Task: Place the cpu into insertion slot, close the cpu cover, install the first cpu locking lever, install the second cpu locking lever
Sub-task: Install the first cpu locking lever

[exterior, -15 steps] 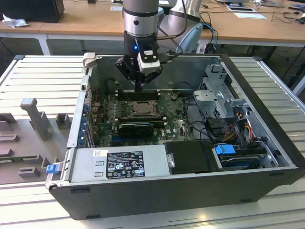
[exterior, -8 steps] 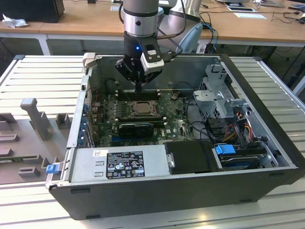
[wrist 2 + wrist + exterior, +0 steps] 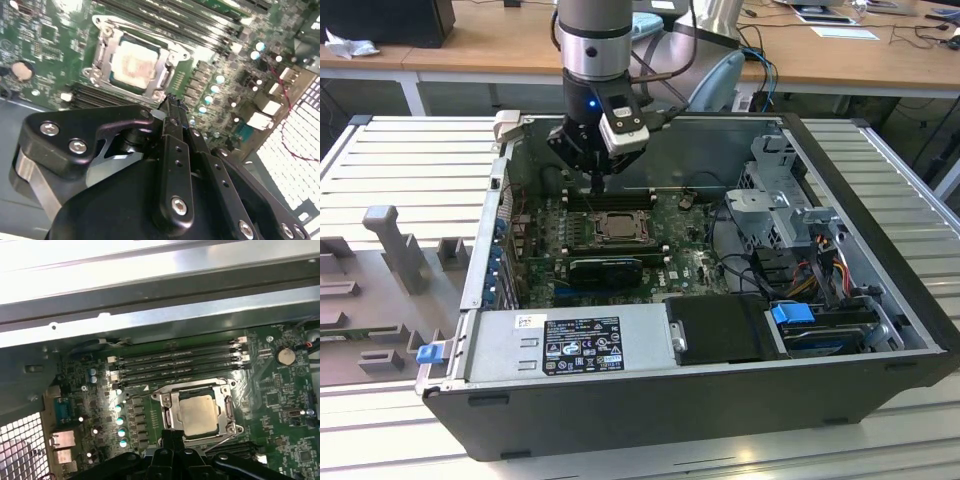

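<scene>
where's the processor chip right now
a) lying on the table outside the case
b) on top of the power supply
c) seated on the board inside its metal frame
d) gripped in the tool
c: in the first wrist view the chip lies flat on the board with the metal frame around it, and the tool has its tip beside that frame, not on the chip.

The cpu (image 3: 199, 412), a flat grey square, sits in the insertion slot (image 3: 197, 391), just beside the long black memory slots (image 3: 175, 362). The shiny cpu cover (image 3: 172, 410) lies flat around its edges.
</scene>
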